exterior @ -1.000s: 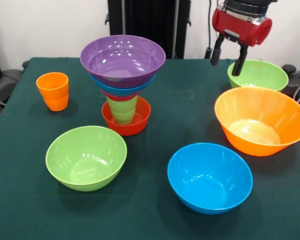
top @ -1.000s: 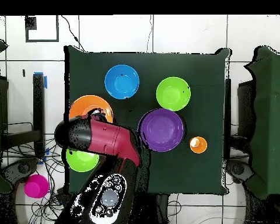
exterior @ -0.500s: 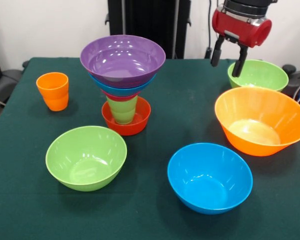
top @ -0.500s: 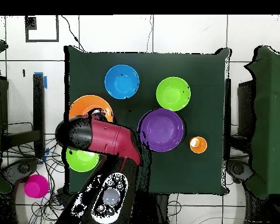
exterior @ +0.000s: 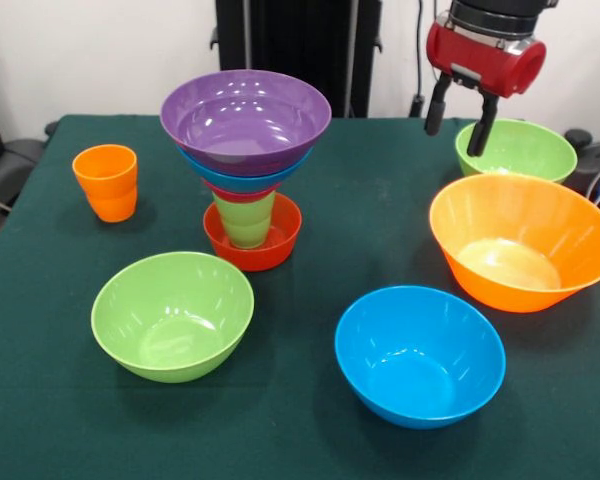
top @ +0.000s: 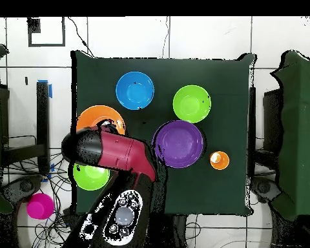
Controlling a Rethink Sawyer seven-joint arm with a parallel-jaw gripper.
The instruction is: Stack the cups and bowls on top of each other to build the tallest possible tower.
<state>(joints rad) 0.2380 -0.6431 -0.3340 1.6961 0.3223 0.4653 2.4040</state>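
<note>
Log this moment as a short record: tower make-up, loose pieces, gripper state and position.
tower: red-orange plastic bowl as base, light green plastic cup standing in it, then a red piece and a blue bowl, wide purple bowl on top
loose pieces: orange plastic cup, two lime green bowls, blue bowl, very large orange bowl
gripper: open, empty, raised near the far lime green bowl

On your bench (exterior: 370,215), the tower (exterior: 246,150) stands center-left, a cup (exterior: 107,182) to its left, loose bowls (exterior: 420,355) in front and right.
</note>
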